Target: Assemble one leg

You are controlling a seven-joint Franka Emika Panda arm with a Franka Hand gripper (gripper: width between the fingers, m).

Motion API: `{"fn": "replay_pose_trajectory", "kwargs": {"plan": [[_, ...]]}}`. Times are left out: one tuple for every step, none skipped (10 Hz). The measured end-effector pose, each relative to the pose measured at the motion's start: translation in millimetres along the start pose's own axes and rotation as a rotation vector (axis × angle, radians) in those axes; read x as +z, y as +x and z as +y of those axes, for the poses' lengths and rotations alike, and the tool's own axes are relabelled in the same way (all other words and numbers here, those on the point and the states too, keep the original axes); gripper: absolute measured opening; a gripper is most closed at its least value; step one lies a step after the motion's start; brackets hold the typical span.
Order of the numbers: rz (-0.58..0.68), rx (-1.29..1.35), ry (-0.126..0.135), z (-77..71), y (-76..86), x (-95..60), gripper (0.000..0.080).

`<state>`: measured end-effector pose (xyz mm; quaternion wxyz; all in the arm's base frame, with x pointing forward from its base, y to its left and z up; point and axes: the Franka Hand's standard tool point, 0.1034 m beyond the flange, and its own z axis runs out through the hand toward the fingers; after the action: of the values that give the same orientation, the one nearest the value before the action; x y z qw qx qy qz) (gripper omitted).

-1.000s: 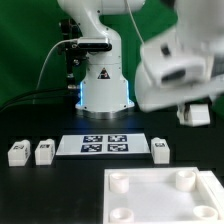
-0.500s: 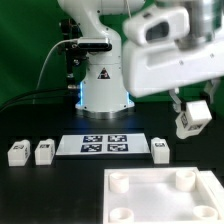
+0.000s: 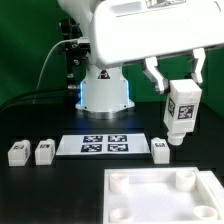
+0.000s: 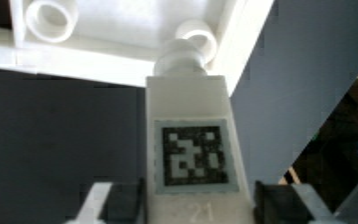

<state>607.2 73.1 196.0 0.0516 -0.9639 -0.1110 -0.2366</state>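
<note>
My gripper [image 3: 176, 75] is shut on a white leg [image 3: 180, 114] with a black-and-white tag, holding it upright in the air at the exterior view's right. In the wrist view the leg [image 4: 192, 125] runs out from between my fingers [image 4: 105, 200], its far end over a round corner socket [image 4: 194, 45] of the large flat white square piece [image 3: 160, 195]. That piece lies at the front right with round sockets at its corners. Three more legs lie on the black table: two at the left [image 3: 18, 153] [image 3: 44, 152] and one at the right [image 3: 160, 151].
The marker board [image 3: 106, 145] lies flat at the table's middle, between the loose legs. The robot's white base [image 3: 103, 85] stands behind it. A second socket [image 4: 51, 20] of the square piece shows in the wrist view.
The arm has swung to the exterior view's left and risen. The held leg has turned from tilted to upright and now hangs higher, above the square piece's far right.
</note>
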Motion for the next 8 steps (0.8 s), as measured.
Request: {"fn": "replay_pose_trajectory", "kwargs": {"plan": [[0.099, -0.018, -0.058, 10.4, -4.1, 0.5, 0.0292], [0.12, -0.018, -0.074, 12.7, -11.4, 3.8, 0.0292], [0.109, -0.015, -0.067, 11.3, -12.7, 5.3, 0.0292], [0.107, -0.027, -0.067, 12.5, -20.2, 14.6, 0.0292], [0.058, -0.015, -0.027, 6.7, -28.8, 30.1, 0.0292], [0.052, -0.009, -0.006, 1.7, -28.8, 36.5, 0.0292], [0.044, -0.002, 0.02, -8.1, -34.4, 50.4, 0.0292], [0.043, 0.003, 0.045, -13.0, -33.9, 63.0, 0.0292]]}}
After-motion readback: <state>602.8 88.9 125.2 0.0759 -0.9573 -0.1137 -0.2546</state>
